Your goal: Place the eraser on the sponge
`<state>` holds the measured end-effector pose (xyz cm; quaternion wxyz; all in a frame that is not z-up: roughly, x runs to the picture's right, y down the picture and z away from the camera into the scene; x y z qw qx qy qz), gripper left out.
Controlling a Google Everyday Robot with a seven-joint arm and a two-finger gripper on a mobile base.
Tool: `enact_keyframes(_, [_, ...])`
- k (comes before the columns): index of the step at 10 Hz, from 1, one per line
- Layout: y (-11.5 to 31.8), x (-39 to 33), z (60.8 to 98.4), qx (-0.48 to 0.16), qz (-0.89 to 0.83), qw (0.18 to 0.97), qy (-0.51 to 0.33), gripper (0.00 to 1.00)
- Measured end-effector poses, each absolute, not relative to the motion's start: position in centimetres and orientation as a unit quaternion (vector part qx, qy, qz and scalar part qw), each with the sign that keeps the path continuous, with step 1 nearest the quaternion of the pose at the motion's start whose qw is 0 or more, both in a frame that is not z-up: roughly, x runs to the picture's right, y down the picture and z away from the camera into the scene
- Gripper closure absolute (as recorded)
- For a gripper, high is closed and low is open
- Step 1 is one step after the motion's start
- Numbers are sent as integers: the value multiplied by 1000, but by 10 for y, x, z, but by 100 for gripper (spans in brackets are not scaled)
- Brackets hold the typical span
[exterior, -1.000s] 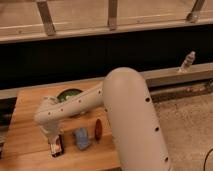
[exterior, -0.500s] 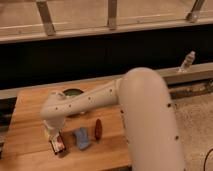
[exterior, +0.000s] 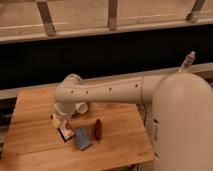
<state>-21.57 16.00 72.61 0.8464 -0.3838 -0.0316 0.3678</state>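
The eraser [exterior: 65,131], white and orange on top with black sides, is held in my gripper above the wooden table [exterior: 35,112] at the front left. Its right end is near the sponge [exterior: 82,138], a small light-blue pad just to its right. My gripper [exterior: 59,120] hangs at the end of the white arm, directly over the eraser's far end and holding it. The wrist hides how the gripper meets the eraser.
A dark red oblong thing [exterior: 98,128] lies just right of the sponge. My white arm [exterior: 110,91] stretches across the back of the table from the right. A small bottle [exterior: 189,61] stands on the ledge at the far right. The table's front edge runs close below the sponge.
The arm has risen over the table, now covering the green plate. The gripper has shifted right, and the eraser now hangs closer to the sponge.
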Motion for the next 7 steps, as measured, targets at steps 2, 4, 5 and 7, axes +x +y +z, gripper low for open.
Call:
enact_keyframes(2, [163,-204,733,-379,353,855,-32,100])
enact_keyframes(4, [178,-183,753,-381,347,857,-20,100])
enact_keyframes(5, [186,-175,761,-384,344,857,-13,100])
enact_keyframes(7, [199,-159,778,-393,346,852,2,100])
